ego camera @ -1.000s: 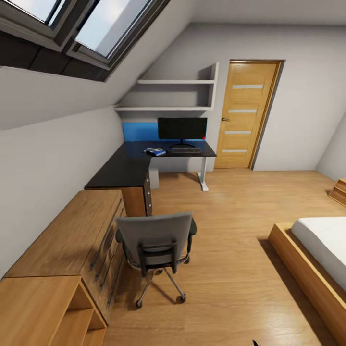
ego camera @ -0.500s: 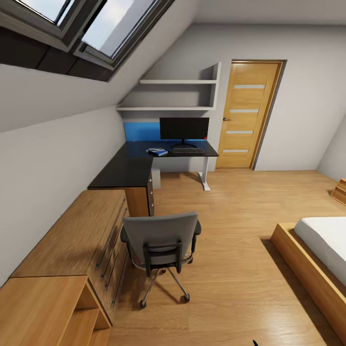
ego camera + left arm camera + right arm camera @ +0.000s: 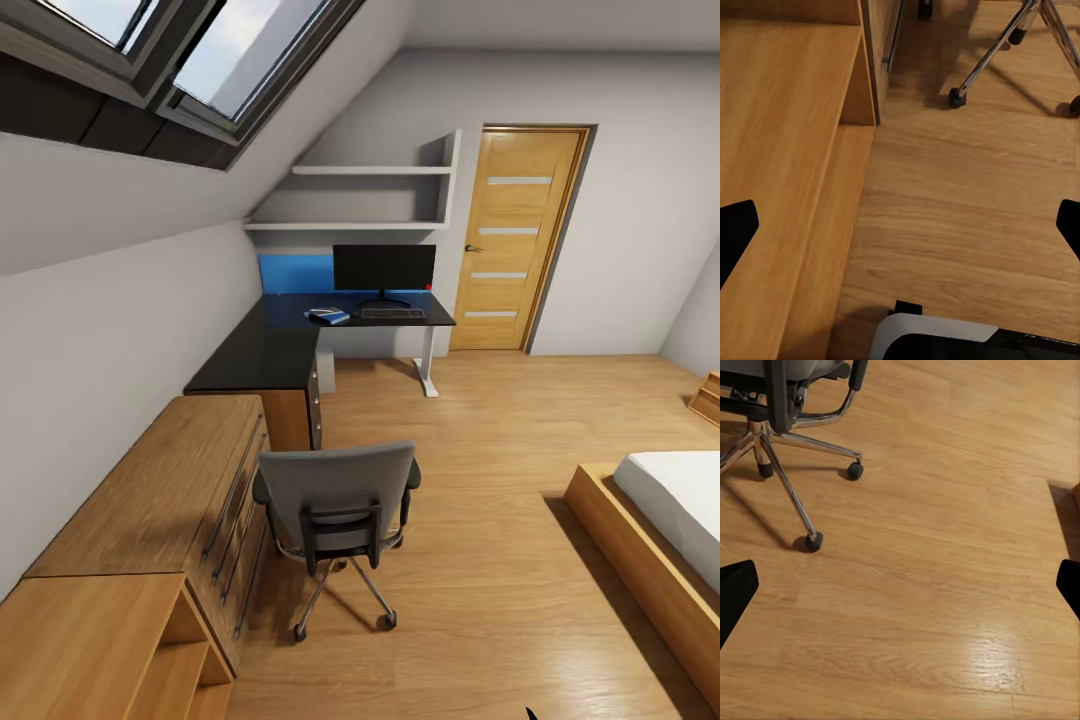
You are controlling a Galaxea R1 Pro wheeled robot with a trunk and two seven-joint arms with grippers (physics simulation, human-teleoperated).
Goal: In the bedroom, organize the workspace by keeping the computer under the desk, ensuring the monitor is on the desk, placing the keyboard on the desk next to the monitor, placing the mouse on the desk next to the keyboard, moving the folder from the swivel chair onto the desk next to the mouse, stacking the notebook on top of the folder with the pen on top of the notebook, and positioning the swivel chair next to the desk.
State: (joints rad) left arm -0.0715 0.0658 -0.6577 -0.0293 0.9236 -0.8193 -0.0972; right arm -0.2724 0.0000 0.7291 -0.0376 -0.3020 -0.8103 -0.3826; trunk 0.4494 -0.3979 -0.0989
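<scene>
Facing one desk point(image 3: 270, 350) (one monitor point(image 3: 384, 268)), one swivel chair point(image 3: 338, 500).

Both the left gripper point(image 3: 900, 225) and right gripper point(image 3: 900, 585) point downward, fingertips spread wide at the frame edges, apparently holding nothing.

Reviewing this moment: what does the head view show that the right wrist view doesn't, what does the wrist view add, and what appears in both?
Head view alone: the desk with the monitor, keyboard and blue folder on it, the door, the wooden chest and a bed.

Right wrist view alone: the right gripper, open, both fingertips wide apart above bare floor, and close detail of the chair's chrome legs and castors.

Both: the swivel chair and the light wood floor.
</scene>
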